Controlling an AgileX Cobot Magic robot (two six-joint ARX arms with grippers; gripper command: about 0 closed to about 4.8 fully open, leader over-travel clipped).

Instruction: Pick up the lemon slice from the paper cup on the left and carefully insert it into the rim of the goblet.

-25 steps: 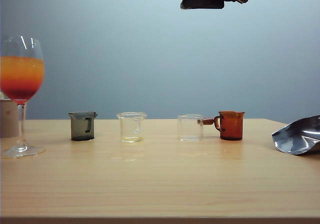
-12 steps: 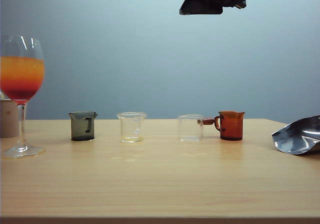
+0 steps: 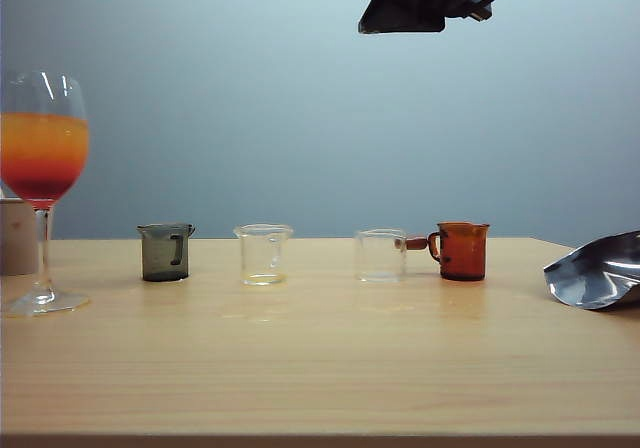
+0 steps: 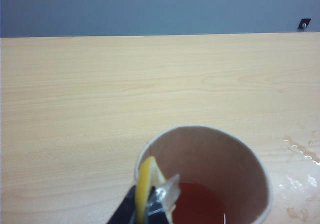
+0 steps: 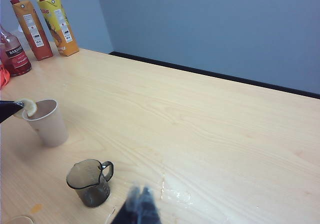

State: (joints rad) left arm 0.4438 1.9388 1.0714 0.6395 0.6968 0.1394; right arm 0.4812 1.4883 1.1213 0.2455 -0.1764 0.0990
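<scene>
Lemon slice [image 4: 145, 184], thin, pale yellow and round, stands on edge at the rim of the off-white paper cup [image 4: 250, 169], pinched between the closed fingers of the left gripper [image 4: 141, 204]. Dark red liquid lies inside that cup. Right gripper [image 5: 136, 207], fingers together and empty, hangs high above the table to the right of a smoky-grey handled beaker [image 5: 91, 182], well away from the cup.

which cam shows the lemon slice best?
Left wrist view: the lemon slice is close up, pinched edge-on by the left hand at the paper cup rim. Right wrist view shows it small. Exterior view doesn't show it.
</scene>
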